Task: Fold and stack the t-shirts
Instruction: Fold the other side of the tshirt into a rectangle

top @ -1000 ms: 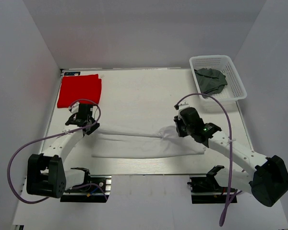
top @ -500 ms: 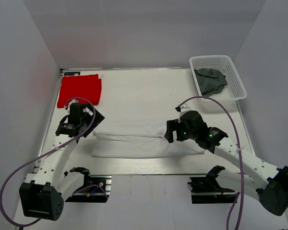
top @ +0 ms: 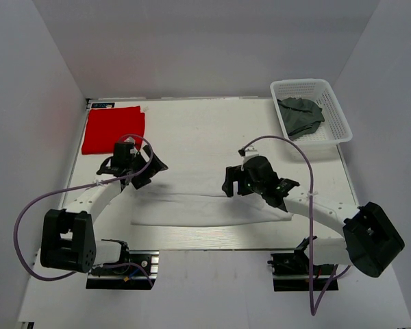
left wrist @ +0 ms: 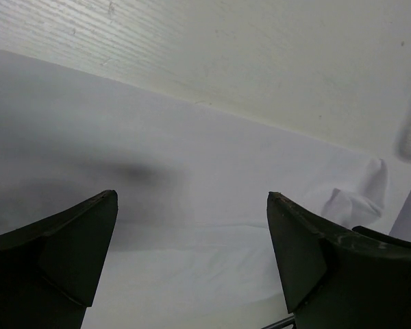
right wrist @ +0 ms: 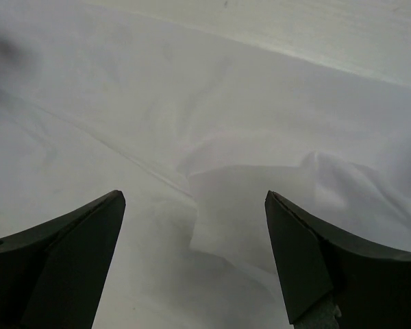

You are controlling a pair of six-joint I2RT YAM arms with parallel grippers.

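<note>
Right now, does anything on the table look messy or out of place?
The white t-shirt is a long folded strip whose right end is bunched and wrinkled. The dark grey-green t-shirt lies crumpled in the basket, unfolded.

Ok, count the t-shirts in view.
3: white t-shirt lying centre-front, red t-shirt folded far left, dark grey-green t-shirt in the basket far right; others could hide under it.
</note>
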